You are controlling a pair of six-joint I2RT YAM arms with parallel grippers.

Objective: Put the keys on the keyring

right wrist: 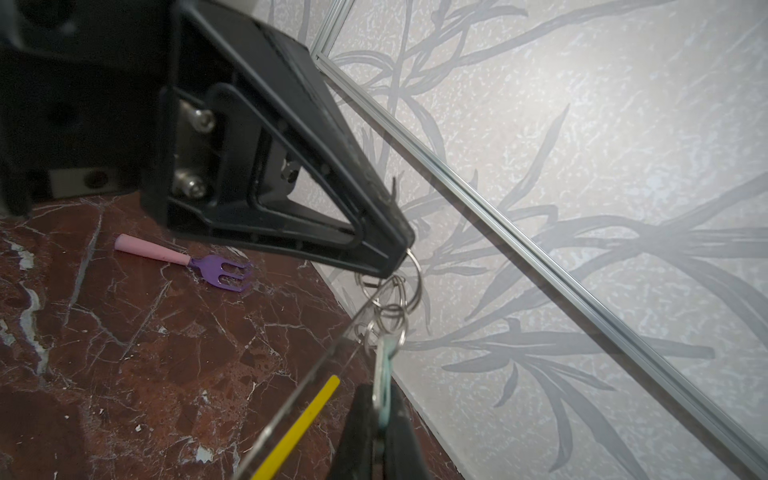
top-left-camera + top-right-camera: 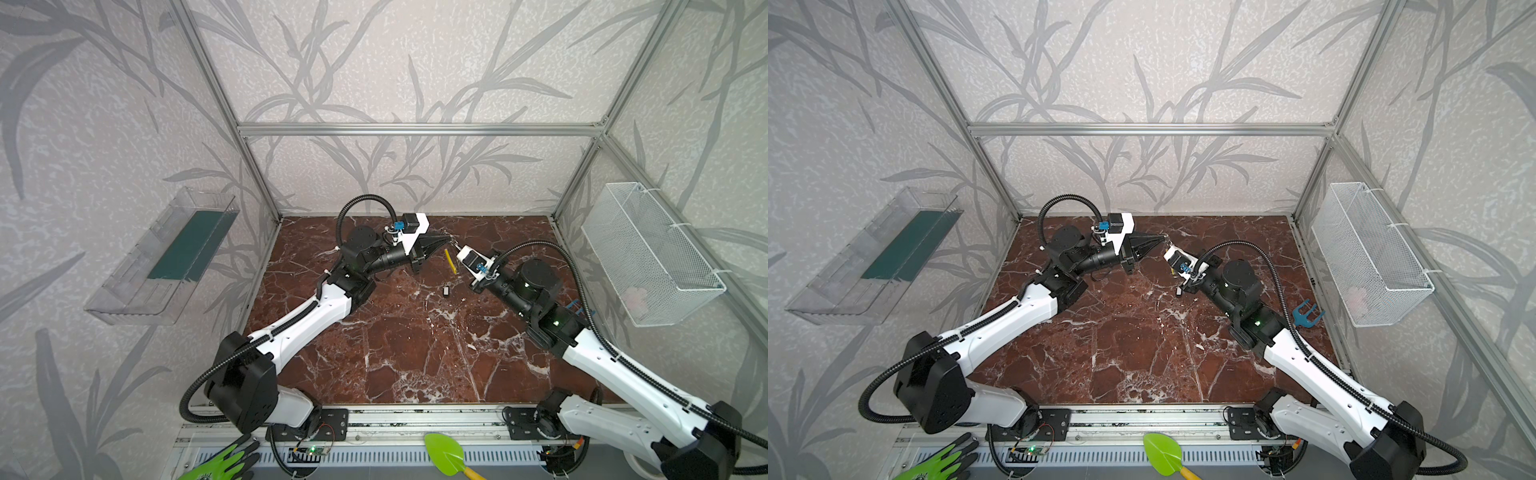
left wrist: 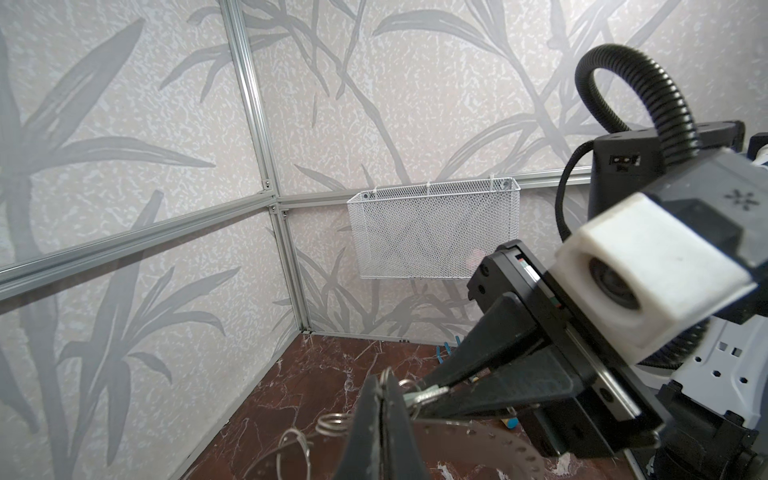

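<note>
The left claw (image 1: 400, 258) is pinched shut on the wire rings of the keys (image 1: 392, 309), up off the surface (image 2: 415, 340). Just beside it the right claw (image 3: 434, 390), also closed tight, grips their pale tag (image 1: 384, 370). The keyring (image 2: 449, 261) hangs just below the left claw, its yellow sleeve showing.

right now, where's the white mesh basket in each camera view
In a top view: white mesh basket at far right, mid-height.
In a top view: again at far right, mid-height.
Left wrist: near the middle of the picture.
Right wrist: not in it.
Shared landmark: the red marble table, seen in all four views.
</note>
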